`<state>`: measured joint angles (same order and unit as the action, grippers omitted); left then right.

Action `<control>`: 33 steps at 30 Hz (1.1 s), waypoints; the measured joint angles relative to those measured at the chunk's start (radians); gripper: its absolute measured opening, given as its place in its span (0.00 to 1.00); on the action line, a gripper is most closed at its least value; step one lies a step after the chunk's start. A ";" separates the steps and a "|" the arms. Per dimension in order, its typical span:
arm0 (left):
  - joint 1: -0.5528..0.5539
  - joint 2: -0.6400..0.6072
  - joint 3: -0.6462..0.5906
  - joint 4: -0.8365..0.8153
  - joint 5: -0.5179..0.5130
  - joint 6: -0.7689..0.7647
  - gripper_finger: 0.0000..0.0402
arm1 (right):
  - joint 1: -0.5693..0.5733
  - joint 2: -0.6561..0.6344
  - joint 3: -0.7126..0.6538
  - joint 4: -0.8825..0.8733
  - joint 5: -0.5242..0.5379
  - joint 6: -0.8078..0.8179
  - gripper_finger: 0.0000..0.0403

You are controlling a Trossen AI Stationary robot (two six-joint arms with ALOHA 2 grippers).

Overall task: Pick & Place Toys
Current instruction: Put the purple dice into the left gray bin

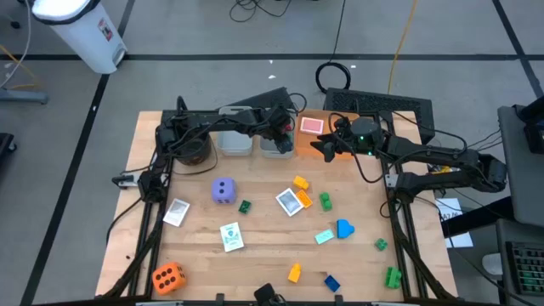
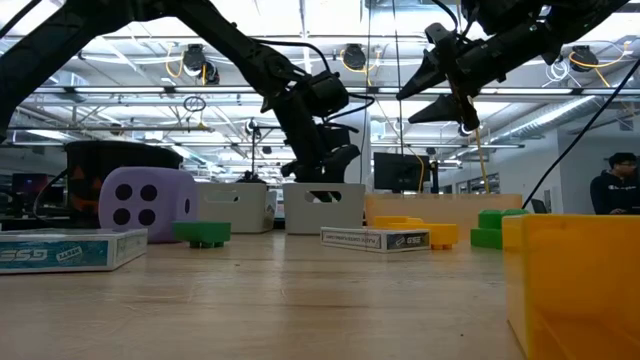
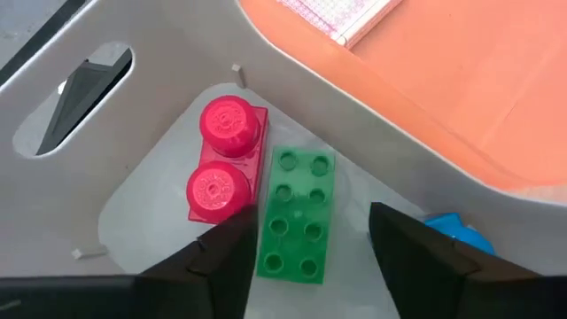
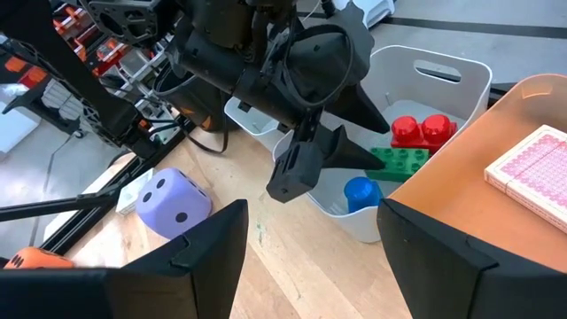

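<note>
Green brick [image 3: 296, 213] lies flat in the grey bin [image 3: 177, 106] beside a red brick [image 3: 226, 159], directly under the left gripper [image 3: 306, 252], whose fingers stand apart and empty. Risk: the nearby right gripper [image 4: 301, 257], also open, could clip the left arm over the bin.

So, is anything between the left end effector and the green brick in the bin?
Nothing visible. The open left end effector hangs directly over the green brick, which lies flat in the grey bin beside a red brick; no object sits between them.
</note>
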<state>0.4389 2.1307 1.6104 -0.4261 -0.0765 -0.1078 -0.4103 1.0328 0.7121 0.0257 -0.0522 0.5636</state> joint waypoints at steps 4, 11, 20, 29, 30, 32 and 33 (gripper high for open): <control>0.000 -0.017 0.000 -0.017 0.000 0.000 0.63 | 0.000 0.000 0.000 0.000 0.000 0.000 0.60; -0.001 -0.139 0.000 -0.037 0.001 0.032 0.63 | 0.000 0.000 0.000 0.003 -0.001 -0.001 0.60; -0.002 -0.398 0.001 -0.017 0.077 0.021 0.59 | 0.000 0.000 0.000 0.010 -0.001 -0.008 0.60; 0.012 -0.616 0.001 0.070 0.263 -0.105 0.55 | 0.003 0.000 0.000 0.008 -0.006 -0.094 0.60; 0.011 -0.634 -0.002 0.073 0.277 -0.114 0.55 | 0.007 -0.001 0.000 0.008 -0.006 -0.112 0.60; -0.004 -0.665 -0.027 0.097 0.284 -0.127 0.53 | 0.019 -0.009 0.000 0.006 -0.007 -0.151 0.60; -0.012 -0.681 -0.048 0.117 0.280 -0.138 0.53 | 0.026 -0.016 0.000 0.008 -0.007 -0.170 0.60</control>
<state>0.4267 1.4501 1.5623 -0.3087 0.2030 -0.2459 -0.3843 1.0171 0.7124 0.0341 -0.0593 0.3941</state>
